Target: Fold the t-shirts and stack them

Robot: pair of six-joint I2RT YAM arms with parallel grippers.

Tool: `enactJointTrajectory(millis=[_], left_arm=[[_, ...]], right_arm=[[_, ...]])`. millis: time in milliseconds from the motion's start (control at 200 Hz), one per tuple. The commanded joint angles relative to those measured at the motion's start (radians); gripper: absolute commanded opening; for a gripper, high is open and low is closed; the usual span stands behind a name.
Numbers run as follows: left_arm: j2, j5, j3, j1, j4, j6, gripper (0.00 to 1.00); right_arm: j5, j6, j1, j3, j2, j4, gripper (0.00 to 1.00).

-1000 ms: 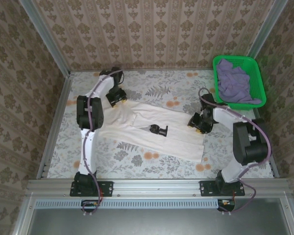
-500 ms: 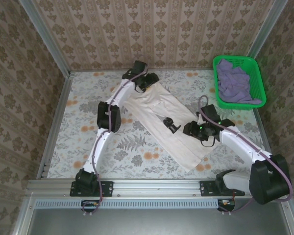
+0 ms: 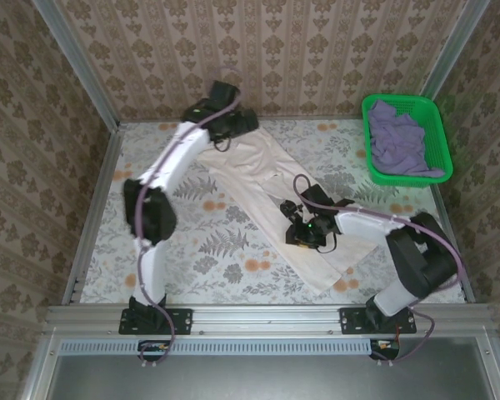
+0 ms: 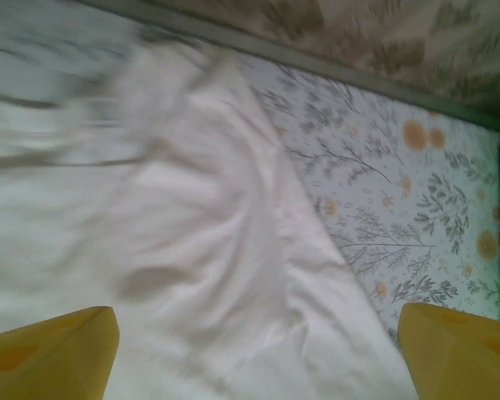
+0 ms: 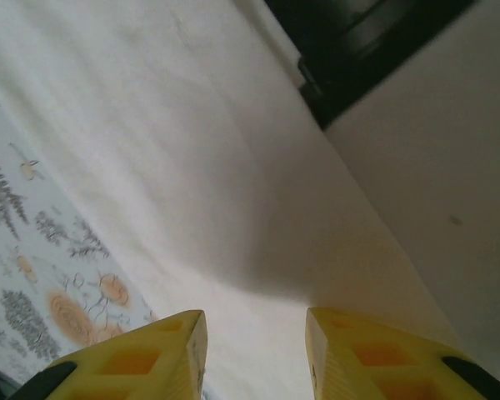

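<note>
Cream t-shirt (image 3: pixel 262 179), soft and limp, lies slantwise across the table (image 3: pixel 150 250); it is probably best pinched at a corner. The left claw (image 3: pixel 236 124) gapes empty over its far end. The right claw (image 5: pixel 256 350), partly open and holding nothing, hovers mid-shirt and blurs into the black print. The lavender t-shirt (image 3: pixel 397 142) lies crumpled in the basket (image 3: pixel 373 103), edges buried.

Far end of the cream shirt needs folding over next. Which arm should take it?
Left. The left gripper, open, hangs over the far end of the cream shirt; the right gripper sits over its middle, beside the black print.
</note>
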Motion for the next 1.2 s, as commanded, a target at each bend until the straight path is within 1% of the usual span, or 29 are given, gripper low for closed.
enactJointTrajectory(millis=[0, 65, 150, 195, 250, 305, 385, 465, 560, 600, 655, 695, 790, 885, 1000, 1065, 1125, 1195], left_arm=[[-0.192, -0.146, -0.269, 0.034, -0.098, -0.013, 0.86], [-0.294, -0.12, -0.436, 0.064, -0.11, 0.003, 0.86], [-0.403, -0.099, -0.601, 0.095, -0.165, 0.039, 0.85], [-0.459, -0.073, -0.679, 0.122, -0.177, 0.069, 0.85], [-0.532, -0.062, -0.773, 0.153, -0.188, 0.074, 0.85], [-0.611, -0.028, -0.875, 0.192, -0.163, 0.087, 0.85], [-0.701, -0.02, -0.988, 0.23, -0.126, 0.097, 0.86], [-0.743, -0.006, -1.061, 0.277, -0.096, 0.115, 0.86], [-0.737, 0.01, -1.099, 0.345, -0.081, 0.134, 0.86], [-0.727, 0.006, -1.101, 0.352, -0.086, 0.116, 0.85], [-0.718, 0.044, -1.109, 0.35, -0.071, 0.093, 0.84], [-0.717, 0.051, -1.111, 0.348, -0.068, 0.081, 0.84], [-0.71, 0.054, -1.116, 0.343, -0.064, 0.078, 0.84], [-0.699, 0.089, -1.114, 0.338, -0.052, 0.069, 0.84], [-0.684, 0.079, -1.087, 0.337, -0.058, 0.073, 0.85], [-0.66, 0.1, -1.063, 0.338, -0.043, 0.067, 0.84], [-0.626, 0.126, -1.033, 0.336, -0.02, 0.061, 0.84], [-0.572, 0.151, -0.978, 0.326, -0.004, 0.06, 0.83]], right_arm=[[0.053, 0.073, 0.031, 0.059, 0.076, 0.02, 0.37], [0.099, 0.141, 0.046, 0.062, 0.113, 0.032, 0.36], [0.109, 0.28, 0.077, 0.044, 0.139, 0.087, 0.35], [0.132, 0.35, 0.12, 0.044, 0.147, 0.112, 0.35], [0.175, 0.406, 0.177, 0.075, 0.166, 0.105, 0.35], [0.212, 0.473, 0.232, 0.117, 0.195, 0.074, 0.35], [0.238, 0.6, 0.316, 0.167, 0.245, 0.072, 0.35], [0.261, 0.697, 0.4, 0.253, 0.314, 0.061, 0.35], [0.275, 0.764, 0.479, 0.406, 0.416, 0.029, 0.35], [0.277, 0.784, 0.502, 0.472, 0.463, 0.031, 0.36], [0.273, 0.83, 0.522, 0.553, 0.523, 0.039, 0.36], [0.267, 0.855, 0.527, 0.603, 0.561, 0.05, 0.37], [0.285, 0.844, 0.529, 0.724, 0.621, -0.016, 0.39], [0.305, 0.8, 0.522, 0.77, 0.611, -0.082, 0.44], [0.339, 0.711, 0.507, 0.759, 0.52, -0.114, 0.52], [0.341, 0.655, 0.494, 0.738, 0.458, -0.11, 0.55], [0.333, 0.588, 0.475, 0.71, 0.399, -0.085, 0.56], [0.336, 0.508, 0.429, 0.687, 0.33, -0.095, 0.56]])
